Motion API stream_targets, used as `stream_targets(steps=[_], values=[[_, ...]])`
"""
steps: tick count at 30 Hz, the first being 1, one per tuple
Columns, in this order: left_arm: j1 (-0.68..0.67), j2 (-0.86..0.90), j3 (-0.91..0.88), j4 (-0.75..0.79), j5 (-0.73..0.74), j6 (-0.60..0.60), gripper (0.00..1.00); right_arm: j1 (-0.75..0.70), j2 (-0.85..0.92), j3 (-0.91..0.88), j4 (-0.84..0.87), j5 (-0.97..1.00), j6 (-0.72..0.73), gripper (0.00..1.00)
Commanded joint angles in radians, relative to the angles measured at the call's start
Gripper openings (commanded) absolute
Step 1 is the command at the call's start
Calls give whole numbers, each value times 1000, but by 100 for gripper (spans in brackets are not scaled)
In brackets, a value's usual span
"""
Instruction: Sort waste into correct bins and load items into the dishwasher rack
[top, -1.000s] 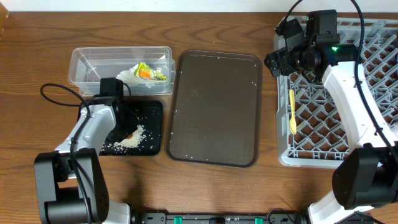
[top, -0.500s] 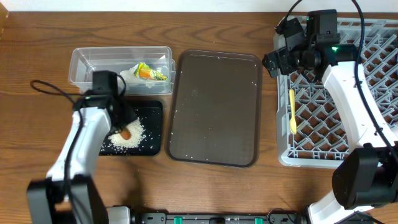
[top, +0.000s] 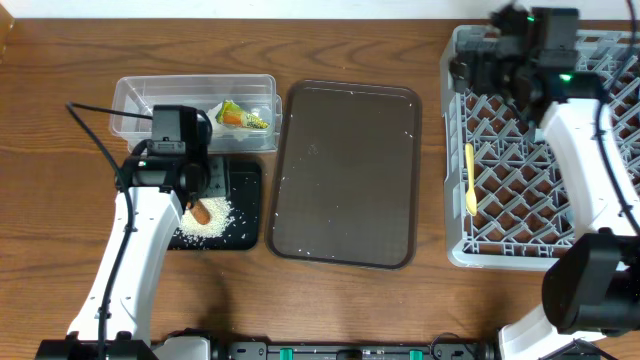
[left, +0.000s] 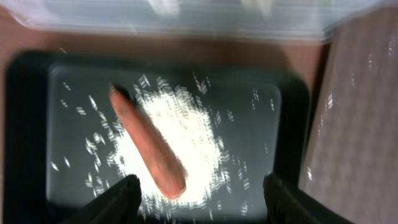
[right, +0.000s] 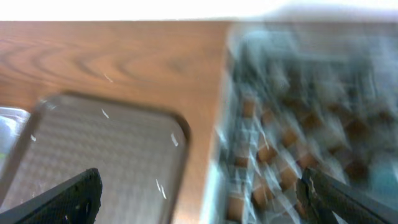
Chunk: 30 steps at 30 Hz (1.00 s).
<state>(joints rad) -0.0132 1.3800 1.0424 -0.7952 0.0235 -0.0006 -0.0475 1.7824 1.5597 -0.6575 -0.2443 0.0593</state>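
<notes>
Left gripper (left: 202, 199) wide, empty above carrot stick (left: 147, 148) on the crumbs (left: 189, 121) in black tray (left: 25, 124) — we judge food waste groups there; right gripper (right: 202, 199) wide, empty.

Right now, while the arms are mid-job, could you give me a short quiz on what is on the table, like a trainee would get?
1. True or false: the pale yellow spoon lies in the dishwasher rack.
2. What lies under the carrot stick in the black tray? A) a fork B) rice-like crumbs C) a teabag
3. Fill in: the left gripper, above the black tray, has its jaws ____.

Key: 1 true. 2 B. 3 open, with nothing held between them.
</notes>
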Motion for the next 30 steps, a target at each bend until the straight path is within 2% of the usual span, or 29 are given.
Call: stream_targets(steps=[1, 6, 12, 16, 20, 23, 27, 30], values=[[2, -23, 17, -54, 29, 25, 64, -55, 9, -4, -90, 6, 76, 99], [1, -86, 17, -122, 29, -43, 56, -125, -4, -4, -198, 11, 45, 99], [1, -246, 9, -174, 28, -46, 56, -130, -53, -4, -282, 46, 25, 99], [1, -378, -12, -176, 27, -46, 69, -89, -114, -24, -292, 160, 25, 99], [1, -522, -42, -177, 10, -47, 75, -46, -222, -109, -223, 180, 17, 99], [1, -645, -81, -180, 10, -47, 77, -19, -335, -227, -136, 181, 18, 99], [1, -786, -132, -191, 10, -58, 87, 23, -527, -423, -22, 223, 25, 99], [1, -845, -144, -191, 10, -57, 88, 52, -672, -564, 64, 281, 45, 99]])
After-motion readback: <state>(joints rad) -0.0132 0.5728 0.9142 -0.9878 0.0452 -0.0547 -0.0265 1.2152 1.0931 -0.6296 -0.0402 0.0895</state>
